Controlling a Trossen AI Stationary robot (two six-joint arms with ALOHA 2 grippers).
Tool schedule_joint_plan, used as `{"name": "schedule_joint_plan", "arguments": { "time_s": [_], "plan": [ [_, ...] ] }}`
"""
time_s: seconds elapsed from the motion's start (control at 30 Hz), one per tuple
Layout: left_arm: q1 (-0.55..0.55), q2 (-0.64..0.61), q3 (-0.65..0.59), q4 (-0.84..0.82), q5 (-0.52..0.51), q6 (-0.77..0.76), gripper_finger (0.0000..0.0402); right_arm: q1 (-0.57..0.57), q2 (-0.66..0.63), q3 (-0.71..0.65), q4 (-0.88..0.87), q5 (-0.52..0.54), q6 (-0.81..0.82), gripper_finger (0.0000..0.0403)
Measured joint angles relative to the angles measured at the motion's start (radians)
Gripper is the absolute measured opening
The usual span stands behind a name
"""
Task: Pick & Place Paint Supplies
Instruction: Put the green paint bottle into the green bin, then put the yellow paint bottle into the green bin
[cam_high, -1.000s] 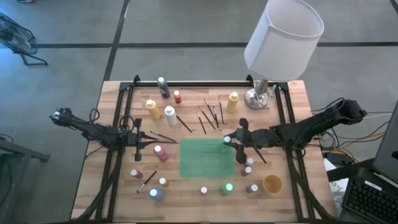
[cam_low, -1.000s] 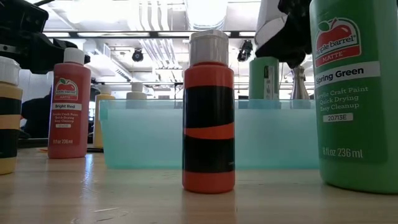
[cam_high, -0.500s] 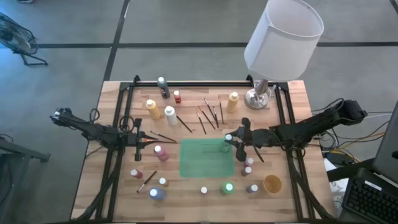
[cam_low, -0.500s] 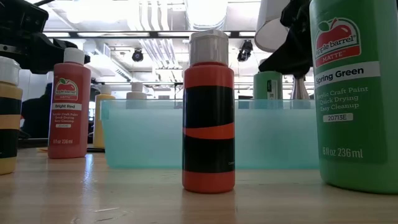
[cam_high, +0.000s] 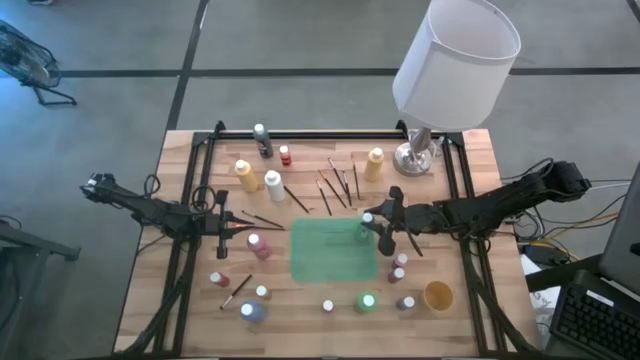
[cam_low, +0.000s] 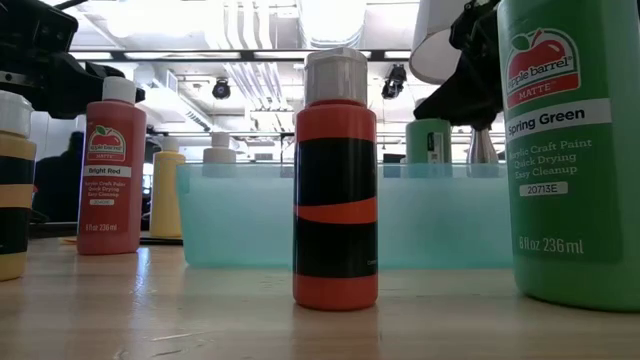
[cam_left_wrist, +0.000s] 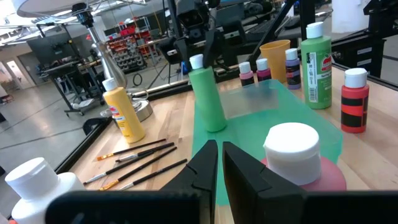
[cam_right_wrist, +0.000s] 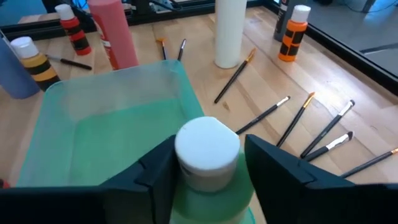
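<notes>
Right gripper (cam_right_wrist: 205, 171): over right end of green tray (cam_high: 333, 253), fingers (cam_right_wrist: 152, 168) apart either side of white cap of green bottle (cam_left_wrist: 207, 93); slim gaps show, no clamp. Bottle upright inside tray, near its right wall.

Left gripper (cam_left_wrist: 214, 165): fingers together, holding nothing, parked at table's left side beside pink bottle (cam_left_wrist: 298, 168) (white cap close ahead).

Brushes (cam_high: 335, 185): loose group on bare wood behind tray.

Remaining bottles: scattered around tray; large Spring Green bottle (cam_low: 570, 150) and red-black bottle (cam_low: 335, 180) at front edge.
</notes>
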Motion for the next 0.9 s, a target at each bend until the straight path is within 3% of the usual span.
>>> {"name": "schedule_joint_plan", "arguments": {
  "time_s": [0.5, 0.9],
  "plan": [
    [0.000, 0.000, 0.000, 0.000, 0.000, 0.000, 0.0030, 0.001, -0.005, 0.075, -0.013, -0.012, -0.065, 0.0275],
    [0.000, 0.000, 0.000, 0.000, 0.000, 0.000, 0.0030, -0.011, -0.167, 0.161, -0.243, 0.038, -0.057, 0.0281]
  ]
}}
